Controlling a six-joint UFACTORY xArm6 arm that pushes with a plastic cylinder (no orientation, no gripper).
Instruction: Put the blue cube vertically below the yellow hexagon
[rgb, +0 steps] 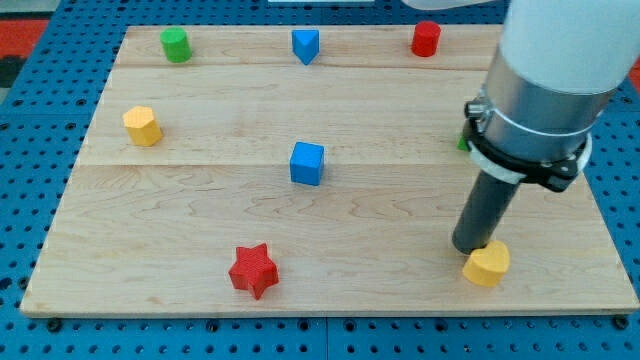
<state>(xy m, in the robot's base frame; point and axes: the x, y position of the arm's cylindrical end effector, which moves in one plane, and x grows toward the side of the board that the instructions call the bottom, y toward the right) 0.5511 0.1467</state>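
The blue cube (307, 163) sits near the middle of the wooden board (200, 230). The yellow hexagon (142, 126) lies at the view's left, up and left of the cube. My tip (468, 248) is at the view's lower right, far right of the blue cube, touching or nearly touching the left side of a yellow heart-like block (486, 265).
A green cylinder (176, 45), a blue triangular block (305, 45) and a red cylinder (426, 38) line the top edge. A red star (253, 270) lies at the bottom. A green block (464, 141) is mostly hidden behind the arm.
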